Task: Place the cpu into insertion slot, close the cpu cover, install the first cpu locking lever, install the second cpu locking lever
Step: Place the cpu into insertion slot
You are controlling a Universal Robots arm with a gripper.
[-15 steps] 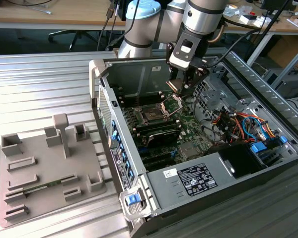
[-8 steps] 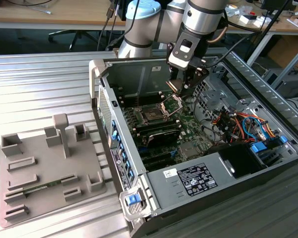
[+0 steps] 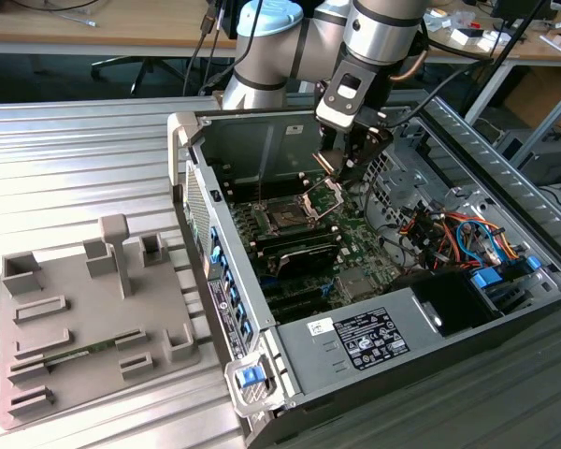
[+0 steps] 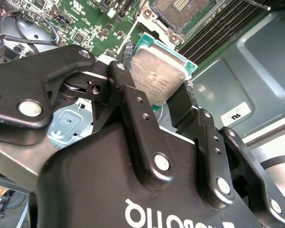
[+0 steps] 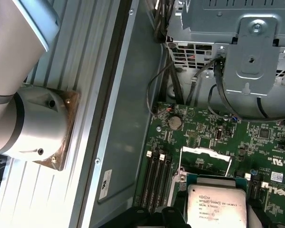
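Exterior view — case [image 3: 262, 140] on ribbed metal table [image 3: 75, 159], desk [image 3: 93, 28] behind — gripper [image 3: 339, 176] clasps cpu [image 4: 159, 71].

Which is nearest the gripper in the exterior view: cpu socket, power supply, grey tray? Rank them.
1. cpu socket, close by the gripper, which holds the cpu.
2. power supply, near end of the case.
3. grey tray, outside it, exterior view's left.

Reaching in from the far side with the arm [image 3: 262, 75], wrist [image 3: 383, 33] angled steeply down. Clamping the cpu [image 4: 156, 76] by opposite edges in the gripper [image 4: 154, 92], fingers [image 4: 133, 109] about half open.
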